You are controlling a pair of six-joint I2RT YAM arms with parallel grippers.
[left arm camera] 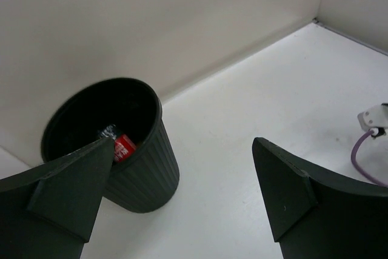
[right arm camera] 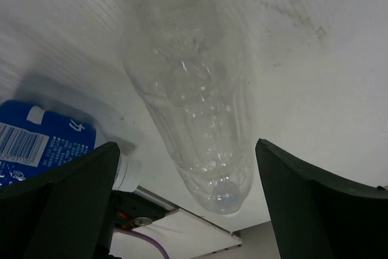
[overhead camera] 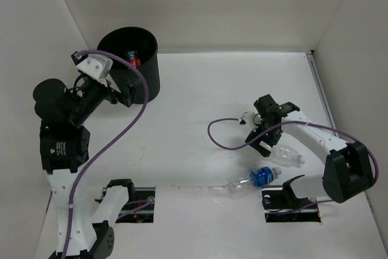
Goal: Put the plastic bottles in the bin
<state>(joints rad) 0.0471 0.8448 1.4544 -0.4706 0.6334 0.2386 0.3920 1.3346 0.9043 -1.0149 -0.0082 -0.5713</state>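
White tabletop [overhead camera: 200, 89] is shown; clear bottle [right arm camera: 200, 125] is laid at four o'clock, beneath the released right pincer [right arm camera: 187, 144]. Light, thin-walled, easily crushed: it is judged best gripped gently mid-body.

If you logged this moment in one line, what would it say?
left gripper: open, near bin | in bin: red-label bottle | right gripper: open, over plain clear bottle | blue-label bottle: on table

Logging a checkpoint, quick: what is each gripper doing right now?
Left gripper: open, empty, near the bin.
Right gripper: open, fingers either side of the plain clear bottle, not gripping it.
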